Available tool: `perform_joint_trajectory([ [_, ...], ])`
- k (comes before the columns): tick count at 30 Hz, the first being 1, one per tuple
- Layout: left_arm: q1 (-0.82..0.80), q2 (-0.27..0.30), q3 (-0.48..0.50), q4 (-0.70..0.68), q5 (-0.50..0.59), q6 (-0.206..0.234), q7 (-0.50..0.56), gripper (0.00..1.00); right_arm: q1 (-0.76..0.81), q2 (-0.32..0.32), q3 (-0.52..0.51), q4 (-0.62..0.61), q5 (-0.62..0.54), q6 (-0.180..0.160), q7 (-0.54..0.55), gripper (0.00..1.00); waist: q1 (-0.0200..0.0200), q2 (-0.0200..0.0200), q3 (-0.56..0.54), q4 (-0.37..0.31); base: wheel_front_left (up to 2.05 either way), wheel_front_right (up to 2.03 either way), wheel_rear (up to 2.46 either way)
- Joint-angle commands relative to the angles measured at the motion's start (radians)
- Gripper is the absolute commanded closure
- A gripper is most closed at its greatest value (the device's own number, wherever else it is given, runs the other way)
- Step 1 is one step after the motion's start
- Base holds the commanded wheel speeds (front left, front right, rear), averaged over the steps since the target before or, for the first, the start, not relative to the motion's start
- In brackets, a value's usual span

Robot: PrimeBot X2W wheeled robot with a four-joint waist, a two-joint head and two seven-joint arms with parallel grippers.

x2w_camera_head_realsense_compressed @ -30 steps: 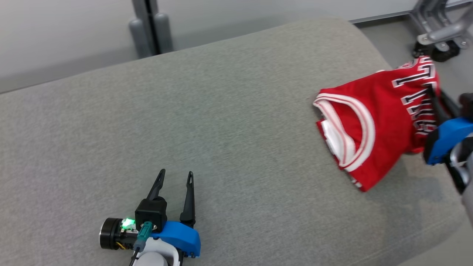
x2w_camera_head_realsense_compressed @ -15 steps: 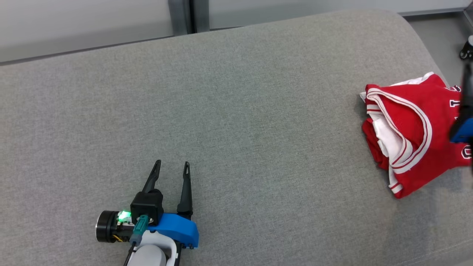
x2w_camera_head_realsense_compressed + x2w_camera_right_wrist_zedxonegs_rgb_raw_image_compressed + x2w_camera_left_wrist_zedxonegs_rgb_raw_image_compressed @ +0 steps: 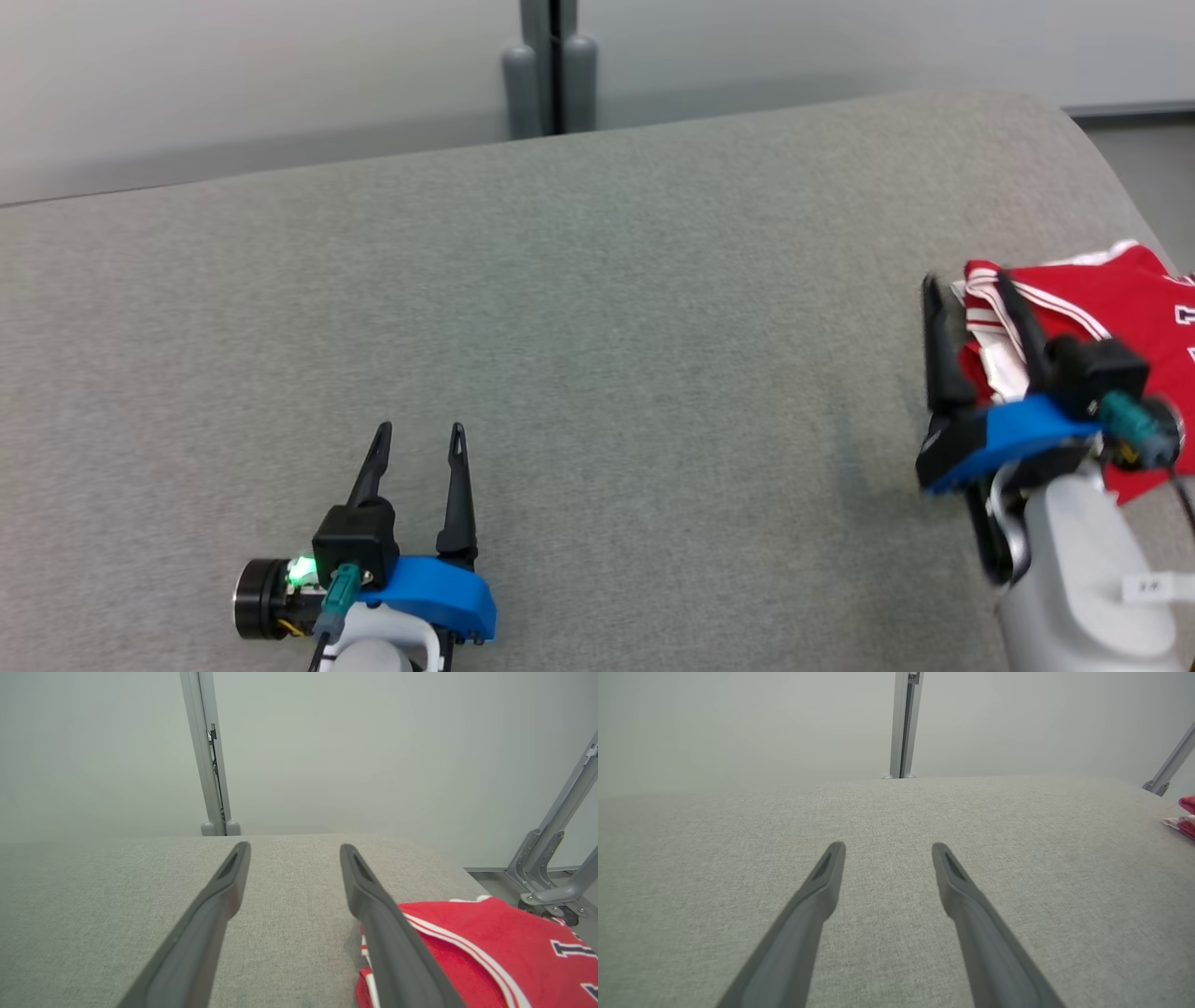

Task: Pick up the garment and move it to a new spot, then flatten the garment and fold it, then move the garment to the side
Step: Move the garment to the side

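Note:
The garment [image 3: 1125, 303] is a red jersey with white trim and dark lettering, lying folded at the right end of the grey cushion [image 3: 597, 327]. My right gripper [image 3: 966, 280] hovers open over the garment's left edge, holding nothing. The right wrist view has the garment [image 3: 490, 947] under and right of the right finger. My left gripper [image 3: 417, 432] stands open low on the left, far from the garment, with bare fabric between its fingers [image 3: 822, 891]. A sliver of the garment [image 3: 1184, 816] shows at the right edge of the left wrist view.
The cushion's rounded right edge [image 3: 1120, 187] drops to the floor just past the garment. A grey post [image 3: 551, 65] stands behind the cushion against a pale wall. A metal frame on wheels [image 3: 556, 868] stands off the right end.
My right gripper has let go of the garment, opened and drawn back to its left edge. The garment now lies on the cushion. The head camera has swung, shifting the whole view.

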Motion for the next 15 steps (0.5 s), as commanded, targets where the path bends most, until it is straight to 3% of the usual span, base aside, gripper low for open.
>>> perform_joint_trajectory([
  [1, 0.015, 0.000, 0.006, -0.004, -0.005, 0.006, -0.004, 0.00, 0.052, 0.008, 0.014, -0.009, 0.011, 0.000, -0.003, 0.00, 0.0001, 0.0000, -0.013, 0.016, 0.00, 0.00, 0.00],
  [15, 0.103, 0.000, 0.071, -0.021, -0.015, 0.013, -0.004, 0.00, 0.242, 0.028, 0.110, -0.009, 0.086, 0.000, -0.003, 0.00, 0.0001, 0.0000, -0.123, 0.137, 0.00, 0.00, 0.00],
])
